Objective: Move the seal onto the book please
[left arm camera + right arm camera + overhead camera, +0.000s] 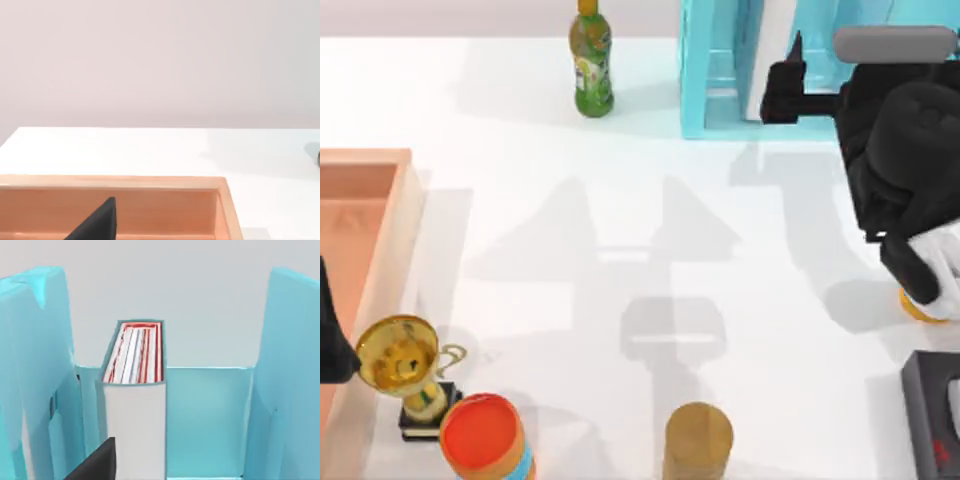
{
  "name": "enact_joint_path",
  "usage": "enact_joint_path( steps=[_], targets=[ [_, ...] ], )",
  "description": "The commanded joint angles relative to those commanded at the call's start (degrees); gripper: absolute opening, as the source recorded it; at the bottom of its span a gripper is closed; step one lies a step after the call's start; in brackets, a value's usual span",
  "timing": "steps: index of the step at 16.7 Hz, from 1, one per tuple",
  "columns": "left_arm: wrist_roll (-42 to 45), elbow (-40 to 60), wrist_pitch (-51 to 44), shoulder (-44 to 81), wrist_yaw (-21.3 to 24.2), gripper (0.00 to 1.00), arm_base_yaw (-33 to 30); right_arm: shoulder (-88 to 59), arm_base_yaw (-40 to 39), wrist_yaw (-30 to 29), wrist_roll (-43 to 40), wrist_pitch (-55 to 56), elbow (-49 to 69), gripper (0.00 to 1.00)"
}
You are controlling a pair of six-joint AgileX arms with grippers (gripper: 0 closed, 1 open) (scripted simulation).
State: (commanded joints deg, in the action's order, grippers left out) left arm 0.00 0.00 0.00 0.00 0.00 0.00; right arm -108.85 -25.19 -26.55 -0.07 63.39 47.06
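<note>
Shows right gripper (785, 85) upper right, facing the book (135, 405) upright in the blue shelf (705, 100), orange seal (912, 305) well below at right edge, left gripper (332, 340) parked far left, both grips impossible to tell.

White book (135, 410) with white-and-red page edges, cyan shelf (720, 90), gold trophy (400, 365), green bottle (591, 70).
</note>
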Motion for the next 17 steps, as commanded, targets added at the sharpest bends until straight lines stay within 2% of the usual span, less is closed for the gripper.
enact_joint_path(
  steps=[3, 7, 14, 17],
  targets=[
    [0.00, 0.00, 0.00, 0.00, 0.00, 1.00, 0.00, -13.88, -2.53, -3.43, 0.41, 6.50, 6.25, 1.00],
    [0.00, 0.00, 0.00, 0.00, 0.00, 1.00, 0.00, -23.97, -4.51, -6.58, 0.91, 11.22, 11.07, 1.00],
    [0.00, 0.00, 0.00, 0.00, 0.00, 1.00, 0.00, -25.40, -4.49, -6.95, 0.99, 11.70, 11.72, 1.00],
    [0.00, 0.00, 0.00, 0.00, 0.00, 1.00, 0.00, -27.23, -3.64, -5.98, 1.02, 9.69, 15.70, 1.00]
  ],
)
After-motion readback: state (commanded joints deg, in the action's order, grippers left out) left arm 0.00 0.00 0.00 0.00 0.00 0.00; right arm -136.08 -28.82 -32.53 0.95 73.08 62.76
